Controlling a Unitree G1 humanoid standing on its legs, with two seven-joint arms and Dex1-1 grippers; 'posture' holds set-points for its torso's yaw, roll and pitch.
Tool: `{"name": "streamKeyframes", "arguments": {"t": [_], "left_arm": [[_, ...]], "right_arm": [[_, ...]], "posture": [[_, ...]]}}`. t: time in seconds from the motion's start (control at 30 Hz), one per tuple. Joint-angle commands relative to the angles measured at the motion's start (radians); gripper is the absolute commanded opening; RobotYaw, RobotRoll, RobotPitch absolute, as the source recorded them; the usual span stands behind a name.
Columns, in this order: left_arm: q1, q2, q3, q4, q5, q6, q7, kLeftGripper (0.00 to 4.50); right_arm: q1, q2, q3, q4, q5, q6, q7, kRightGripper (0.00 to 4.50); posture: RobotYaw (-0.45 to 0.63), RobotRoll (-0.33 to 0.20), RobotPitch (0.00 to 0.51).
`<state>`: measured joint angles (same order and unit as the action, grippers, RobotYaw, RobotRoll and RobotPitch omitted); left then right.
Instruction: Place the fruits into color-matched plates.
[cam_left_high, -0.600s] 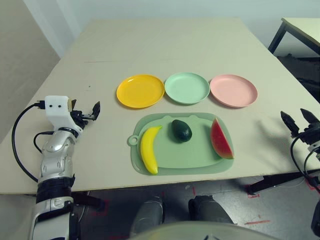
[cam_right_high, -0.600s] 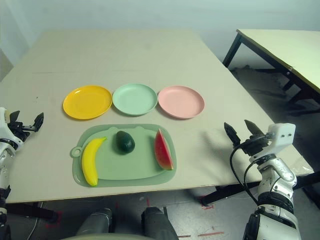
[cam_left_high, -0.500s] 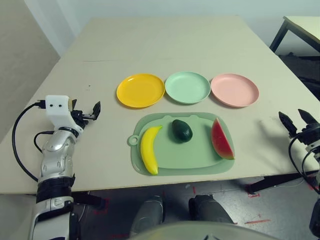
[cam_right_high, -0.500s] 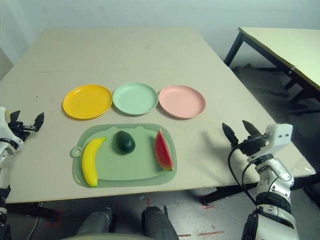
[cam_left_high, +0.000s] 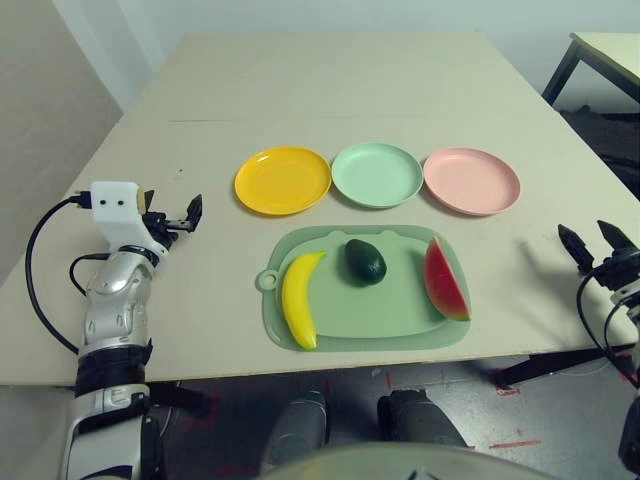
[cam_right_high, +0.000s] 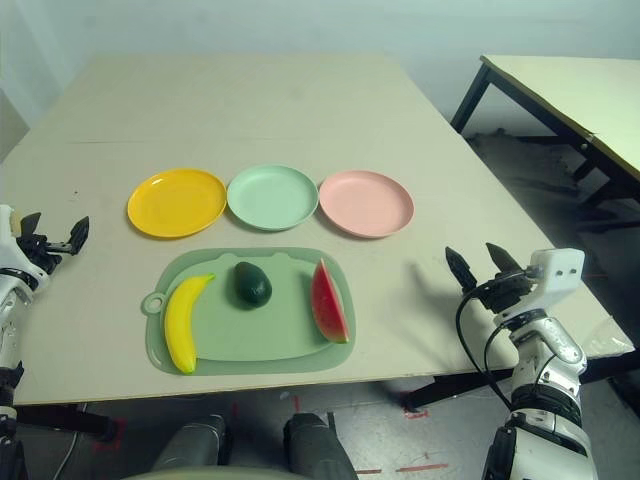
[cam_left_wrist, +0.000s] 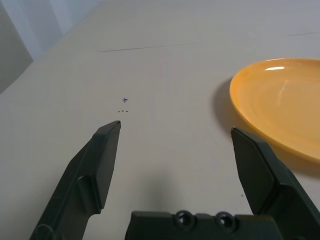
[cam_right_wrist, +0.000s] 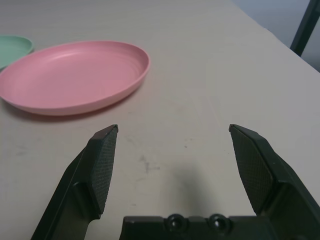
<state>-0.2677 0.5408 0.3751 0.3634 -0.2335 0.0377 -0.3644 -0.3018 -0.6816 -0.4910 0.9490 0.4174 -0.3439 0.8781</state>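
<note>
Left claw (cam_left_high: 187, 214) hovers near the left edge of the bench (cam_left_high: 330, 90), fingers spread wide, nothing held. It points level past the left of the yellow-orange plate (cam_left_high: 282, 180), which lies just ahead of it and off to its right.

Banana (cam_left_high: 299, 297) sits at the left end of the green cutting mat (cam_left_high: 400, 318), near the front edge of the bench. Long axis runs roughly front to back, curved, stem end toward the plates. Avocado (cam_left_high: 365, 260) is at mid-mat, just in front of the mint green plate (cam_left_high: 376, 174). Watermelon wedge (cam_left_high: 443, 278) is at the mat's right end, long axis also front to back, in front of the pink plate (cam_left_high: 471, 180).

Right claw (cam_right_high: 482, 271) is out by the right edge, fingers likewise wide apart and empty.

Judgement: left arm is nearer the banana, right arm nearer the wedge. Either claw would need to close across the fruit's narrow width, not along its length.
</note>
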Motion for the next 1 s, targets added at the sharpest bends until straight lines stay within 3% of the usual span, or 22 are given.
{"name": "streamKeyframes", "arguments": {"t": [0.03, 0.17, 0.3, 0.5, 0.6, 0.73, 0.9, 1.0], "left_arm": [[-0.024, 0.010, -0.005, 0.085, -0.007, -0.002, -0.030, 4.50], [-0.078, 0.015, -0.019, 0.130, -0.027, -0.021, -0.114, 4.50], [-0.119, 0.024, -0.038, 0.081, -0.128, -0.040, -0.356, 4.50], [-0.165, 0.159, -0.140, -0.057, -0.268, 0.096, -0.796, 4.50], [-0.158, 0.239, -0.224, -0.122, -0.254, 0.084, -0.983, 4.50], [-0.157, 0.300, -0.304, -0.162, -0.197, 0.012, -1.111, 4.50], [-0.174, 0.281, -0.356, -0.186, -0.194, 0.030, -1.144, 4.50], [-0.165, 0.288, -0.376, -0.201, -0.219, 0.126, -1.162, 4.50]], "right_arm": [[0.024, -0.034, -0.027, 0.012, 0.005, 0.003, -0.013, 4.48], [0.028, -0.074, -0.047, 0.019, 0.017, 0.054, -0.039, 4.48], [0.005, -0.123, -0.060, 0.044, 0.016, 0.178, -0.103, 4.48], [0.019, -0.170, -0.062, -0.017, -0.014, 0.261, -0.234, 4.48], [0.049, -0.230, -0.044, -0.079, -0.067, 0.311, -0.321, 4.48], [0.042, -0.350, -0.048, -0.235, -0.071, 0.350, -0.255, 4.48], [-0.051, -0.562, 0.219, -0.450, -0.300, 0.172, -0.053, 4.48], [-0.271, -0.578, 0.418, -0.498, -0.477, -0.098, 0.029, 4.48]], "posture": [[0.03, 0.000, 0.061], [0.04, 0.000, 0.076], [0.02, 0.000, 0.080], [0.00, 0.000, 0.070], [-0.02, 0.000, 0.069], [-0.07, 0.000, 0.069], [-0.09, 0.000, 0.068], [-0.09, 0.000, 0.070]]}}
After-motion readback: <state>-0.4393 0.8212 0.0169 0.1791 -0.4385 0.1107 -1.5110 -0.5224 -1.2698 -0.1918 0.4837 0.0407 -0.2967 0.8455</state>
